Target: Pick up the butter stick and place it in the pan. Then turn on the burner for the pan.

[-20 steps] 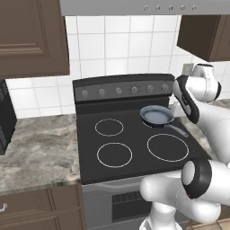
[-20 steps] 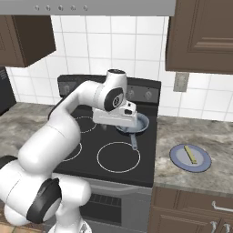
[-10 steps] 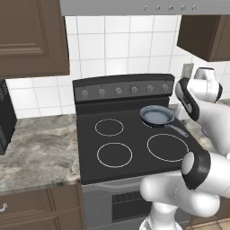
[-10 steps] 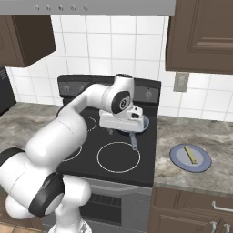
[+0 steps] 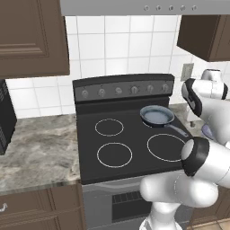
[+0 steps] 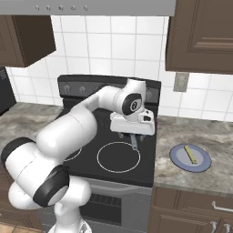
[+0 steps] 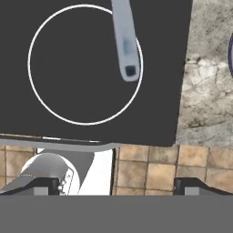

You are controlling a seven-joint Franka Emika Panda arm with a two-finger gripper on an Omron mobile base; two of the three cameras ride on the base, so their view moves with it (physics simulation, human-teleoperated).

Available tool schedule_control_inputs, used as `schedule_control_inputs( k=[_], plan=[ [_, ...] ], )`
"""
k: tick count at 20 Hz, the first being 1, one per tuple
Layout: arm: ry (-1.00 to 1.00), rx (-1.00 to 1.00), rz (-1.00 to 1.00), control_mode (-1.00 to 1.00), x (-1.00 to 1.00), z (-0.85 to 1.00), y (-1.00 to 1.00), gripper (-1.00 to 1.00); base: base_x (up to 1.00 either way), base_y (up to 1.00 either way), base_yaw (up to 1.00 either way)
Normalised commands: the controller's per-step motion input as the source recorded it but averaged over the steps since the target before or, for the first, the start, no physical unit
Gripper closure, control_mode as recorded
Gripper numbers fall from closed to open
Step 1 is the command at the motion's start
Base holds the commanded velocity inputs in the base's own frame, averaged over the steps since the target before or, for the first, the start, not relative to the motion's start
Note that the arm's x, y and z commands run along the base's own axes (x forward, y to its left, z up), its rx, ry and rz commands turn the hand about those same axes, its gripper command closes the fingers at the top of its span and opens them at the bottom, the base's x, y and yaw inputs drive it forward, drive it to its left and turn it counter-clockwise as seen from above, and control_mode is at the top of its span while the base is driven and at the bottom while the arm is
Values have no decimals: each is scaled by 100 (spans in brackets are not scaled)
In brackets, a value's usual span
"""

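The pan [image 5: 157,116] sits on the stove's back right burner, its handle [image 5: 179,131] pointing to the front right. The butter stick [image 6: 190,154] lies on a blue-grey plate [image 6: 178,155] on the counter right of the stove. My gripper [image 6: 133,134] hangs over the pan handle [image 6: 135,142] at the stove's right side, jaws wide open with nothing between them. In the hand view the gripper [image 7: 116,185] looks down on the handle's end [image 7: 126,43] and the front right burner ring [image 7: 50,109].
The stove knobs [image 5: 119,90] line the raised back panel. Marbled counter [image 6: 200,132] runs right of the stove, and more counter [image 5: 36,143] lies on its left. Wall cabinets [image 6: 200,36] hang above the counter. Tiled floor [image 7: 150,168] shows past the stove's front edge.
The arm has swung right, carrying the hand from above the pan toward the stove's right edge. The jaws stayed open. The pan, plate and butter stick have not moved.
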Motion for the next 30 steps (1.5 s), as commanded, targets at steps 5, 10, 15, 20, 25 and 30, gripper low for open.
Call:
schedule_control_inputs(
  k=[5,10,15,20,25,30],
  plan=[
    [3,0,3,-100,0,-8,-38,-100,0,0,0],
    [0,0,3,-100,0,-8,-38,-100,0,0,0],
    [0,0,3,-100,0,-10,-26,-100,0,0,0],
    [0,0,4,-100,1,-9,-29,-100,0,0,0],
    [0,0,3,-100,11,-5,-32,-100,0,0,0],
    [0,0,3,-100,20,-6,-34,-100,0,0,0]
  ],
)
